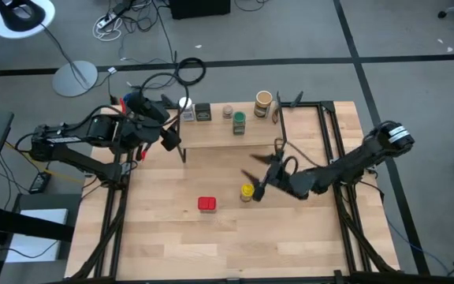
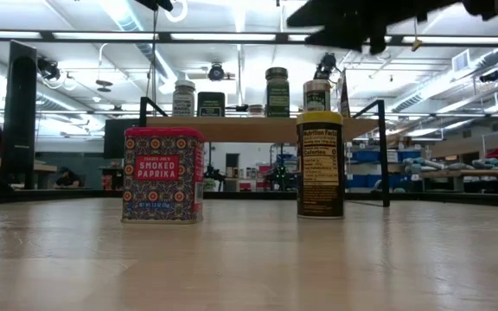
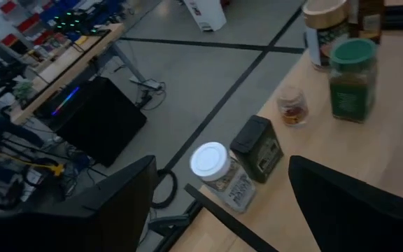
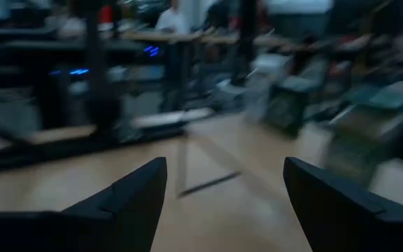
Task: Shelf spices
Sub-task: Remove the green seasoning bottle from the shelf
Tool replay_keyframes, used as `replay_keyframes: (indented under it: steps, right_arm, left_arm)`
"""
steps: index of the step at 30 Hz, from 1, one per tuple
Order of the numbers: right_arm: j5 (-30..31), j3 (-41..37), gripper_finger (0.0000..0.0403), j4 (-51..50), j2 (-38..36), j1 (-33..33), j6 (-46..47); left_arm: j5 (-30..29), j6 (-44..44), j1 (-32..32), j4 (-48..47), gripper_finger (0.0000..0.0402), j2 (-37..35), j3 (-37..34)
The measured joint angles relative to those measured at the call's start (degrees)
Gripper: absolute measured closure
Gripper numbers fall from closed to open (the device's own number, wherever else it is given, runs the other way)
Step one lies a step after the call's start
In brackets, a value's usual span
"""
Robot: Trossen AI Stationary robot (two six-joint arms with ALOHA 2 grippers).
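Note:
The shelf stands along the table's far edge. On its board stand a white-lidded jar, a dark tin, a small tan-capped jar, a green jar and a brown canister. A red tin and a yellow-lidded jar stand upright on the table in front of the shelf. My right gripper hangs open in the air just right of and above the yellow-lidded jar, with nothing between its fingers. My left gripper is open above the shelf's left end, near the white-lidded jar.
The shelf's black legs stand at its ends. A black frame runs along the table's right side. Bare tabletop lies toward the near edge. Cables and a lamp base are on the floor beyond the table.

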Motion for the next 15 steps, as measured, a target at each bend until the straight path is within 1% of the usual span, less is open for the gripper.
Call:
replay_keyframes:
  steps: [3, 6, 8, 11, 15]
  right_arm:
    - [2.4, 0.2, 0.0117, -0.1, -3.5, -2.5, -5.9]
    - [2.0, 0.3, 0.0112, -0.5, -5.9, -6.5, -7.4]
    - [-1.2, 0.3, 0.0104, -0.6, -6.2, -9.9, -6.9]
    - [-7.8, 0.3, 0.0085, -0.7, -5.7, -15.0, -4.8]
    - [-12.4, 0.3, 0.0055, -1.7, -5.3, -20.2, -2.9]
  left_arm:
    - [-1.0, 0.0, 0.0, 0.1, 0.0071, 0.0, 0.0]
    - [-1.3, -0.1, 0.0, 0.0, 0.0071, -0.2, 0.0]
    - [-1.4, -0.2, 0.0, 0.0, 0.0071, -0.2, 0.0]
    - [-1.4, -0.2, 0.0, 0.0, 0.0071, -0.2, 0.0]
    - [-1.4, -0.3, 0.1, -0.1, 0.0071, -0.2, 0.0]
